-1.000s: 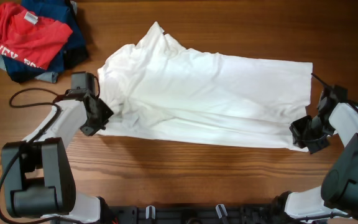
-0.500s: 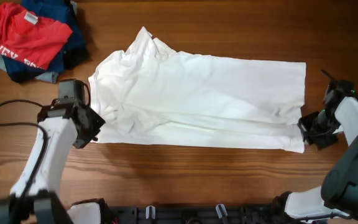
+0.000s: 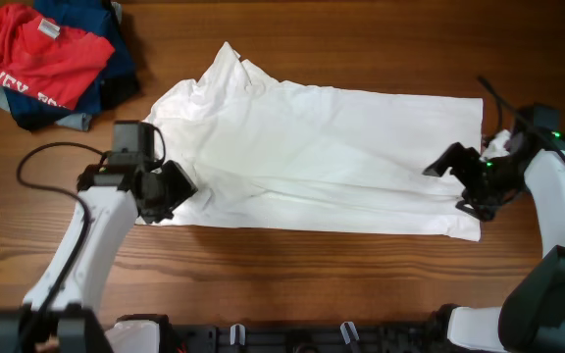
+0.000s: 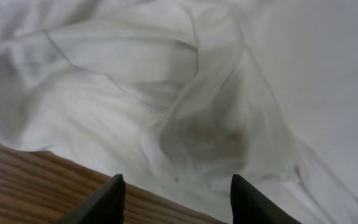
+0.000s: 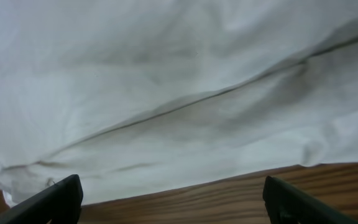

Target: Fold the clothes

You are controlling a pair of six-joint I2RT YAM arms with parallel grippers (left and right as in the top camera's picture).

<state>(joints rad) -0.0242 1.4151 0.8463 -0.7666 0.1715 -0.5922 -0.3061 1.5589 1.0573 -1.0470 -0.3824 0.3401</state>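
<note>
Far left on the table, the red T-shirt is sitting on top of the navy garments. Neither is part of this job, and both are lying well apart from the arms.

Moving right: the left end effector is sitting over the near-left corner of the white shirt. Its fingers are standing spread, nothing between them. Its wrist view is showing rumpled, bunched fabric just beyond the tips, with the near hem crossing right at them.

The shirt is lying fairly flat across the middle of the table, long axis running left-right. Its near edge is running roughly straight and a bunched peak is sticking out at the far-left corner. It's looking doubled over once, going by the layered near edge, but I can't tell for sure.

The right end effector is hovering over the near-right end of the shirt, jaws spread wide, gripping nothing. A long seam or crease is running diagonally in front of it, and the near hem is lying just ahead of the tips.

Key relation: each arm is sitting at its own end of the long axis, with cloth lying just ahead of and under its tips. So neither is nearer overall; left is covering the left end, right the right end.

My read: the next move is calling for a fresh pinch at both near corners, then a carry across that axis. Risk: with fabric this thin, a pinch could be catching only one layer.
</note>
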